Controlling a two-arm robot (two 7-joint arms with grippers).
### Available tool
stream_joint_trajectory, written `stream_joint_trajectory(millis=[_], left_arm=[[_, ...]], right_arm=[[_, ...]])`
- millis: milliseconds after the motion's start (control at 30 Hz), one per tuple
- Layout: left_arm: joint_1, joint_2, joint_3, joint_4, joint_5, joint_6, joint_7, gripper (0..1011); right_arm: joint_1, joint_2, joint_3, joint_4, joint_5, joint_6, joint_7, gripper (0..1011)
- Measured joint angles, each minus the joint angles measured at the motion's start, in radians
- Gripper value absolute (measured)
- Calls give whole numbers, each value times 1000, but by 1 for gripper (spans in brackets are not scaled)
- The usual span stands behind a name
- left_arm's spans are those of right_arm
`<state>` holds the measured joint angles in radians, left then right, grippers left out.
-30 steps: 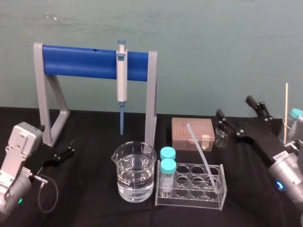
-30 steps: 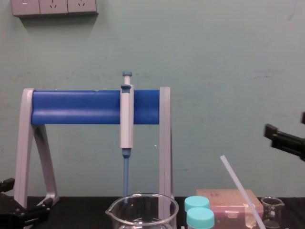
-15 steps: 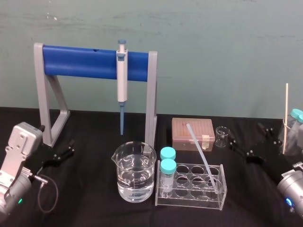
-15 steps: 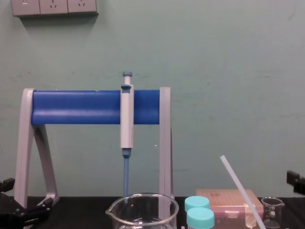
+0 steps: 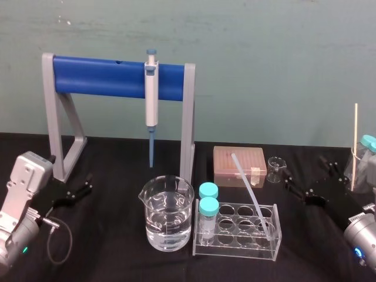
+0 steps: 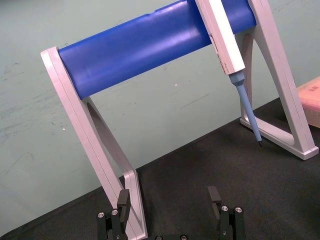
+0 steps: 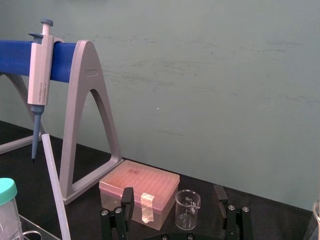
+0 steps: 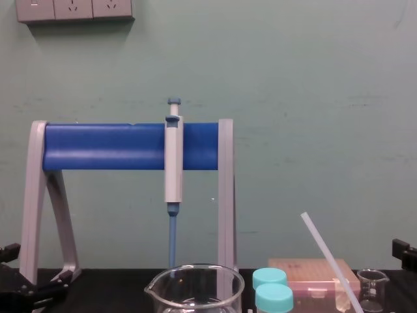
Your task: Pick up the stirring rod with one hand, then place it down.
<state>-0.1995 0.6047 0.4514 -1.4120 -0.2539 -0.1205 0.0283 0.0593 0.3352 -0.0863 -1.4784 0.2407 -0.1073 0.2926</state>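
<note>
Scuffed teal wall [image 5: 264, 47] w/ white sockets [image 8: 75, 10] up high, black tabletop [image 5: 117, 258] below.

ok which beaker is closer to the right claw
The small empty beaker beside the pink box, just ahead of the right claw; the large beaker holds water, farther left.

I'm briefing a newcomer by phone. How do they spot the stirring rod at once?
From the blue-barred stand, come forward to the clear rack right of the big beaker. The stirring rod leans out of its right end: whitish and translucent, unlike the tan stick far right.
</note>
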Motion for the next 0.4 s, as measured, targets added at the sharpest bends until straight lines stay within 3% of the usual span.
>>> stream_joint_trajectory(millis=[400], left_arm=[[0,0,0,0,0,0,0,1001]], right_arm=[[0,0,0,-1,1,-3,0,1000]])
